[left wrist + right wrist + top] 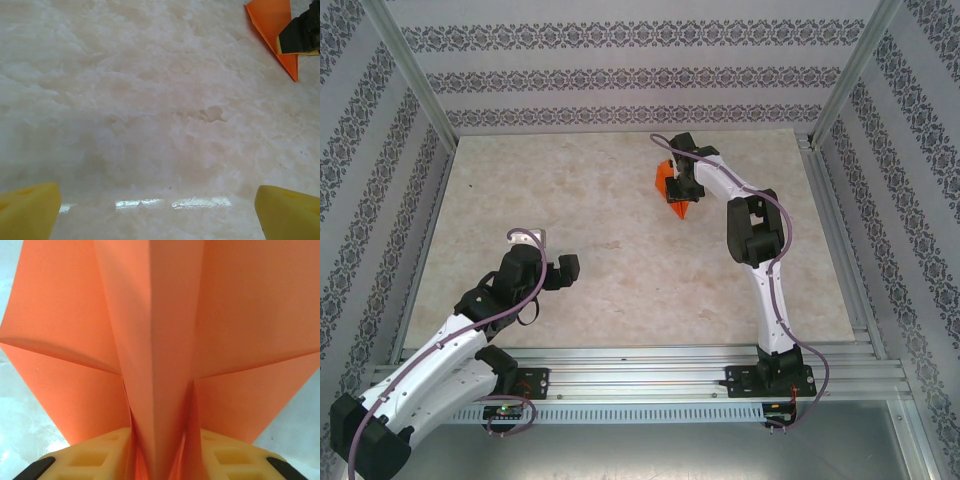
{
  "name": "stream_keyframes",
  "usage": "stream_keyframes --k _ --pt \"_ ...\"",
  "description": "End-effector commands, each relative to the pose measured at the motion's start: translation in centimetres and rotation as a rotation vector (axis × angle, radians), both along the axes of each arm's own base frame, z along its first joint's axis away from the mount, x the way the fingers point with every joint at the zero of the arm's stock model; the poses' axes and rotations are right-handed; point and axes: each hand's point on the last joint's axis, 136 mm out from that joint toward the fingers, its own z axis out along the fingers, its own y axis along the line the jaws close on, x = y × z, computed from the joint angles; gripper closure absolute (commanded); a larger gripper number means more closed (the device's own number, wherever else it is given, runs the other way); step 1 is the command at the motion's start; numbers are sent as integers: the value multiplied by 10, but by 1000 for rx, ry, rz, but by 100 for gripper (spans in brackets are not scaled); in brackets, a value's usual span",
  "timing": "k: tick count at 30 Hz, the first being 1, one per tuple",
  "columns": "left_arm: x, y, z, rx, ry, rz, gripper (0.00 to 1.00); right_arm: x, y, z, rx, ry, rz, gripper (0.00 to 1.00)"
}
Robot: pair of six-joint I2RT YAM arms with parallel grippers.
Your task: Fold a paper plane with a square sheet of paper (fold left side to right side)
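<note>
Marble-patterned laminate forms the table [620, 270]. At about 8 o'clock on it in the top view, the left gripper [157, 215] hovers with its jaws spread wide and nothing between them. The paper plane [667, 183] lies at about 1 o'clock on the table, well apart from the left gripper. It is bright orange, folded to a pointed wedge with layered flaps, its tip roughly toward 6 o'clock. The right gripper [162, 457] sits on it, jaws narrow, standing on either side of the raised centre fold; whether they pinch that fold cannot be told. The paper is judged light, thin and springy: creases will relax, flaps will slide on the smooth top, and hard pressure will dent it. The centre fold, where the layers stack, is probably the stiffest place to take hold.
</note>
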Motion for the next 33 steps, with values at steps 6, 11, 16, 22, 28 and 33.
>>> stream_keyframes --k 6,11,16,22,28,33 --pt "4 -1 -1 -3 -10 -3 0 -5 -5 43 -38 -38 -7 62" --pt "5 1 1 1 -15 4 0 -14 -2 68 -48 -66 7 58" --pt "9 9 6 20 -34 54 0 -28 -4 98 -44 -112 2 58" --pt "22 30 19 60 -90 156 0 -62 -20 141 -38 -215 -23 57" --pt "39 64 28 78 -118 294 0 -111 -53 167 -36 -345 -67 55" --pt "45 104 31 154 -172 449 0 -146 -91 176 -32 -494 -132 42"
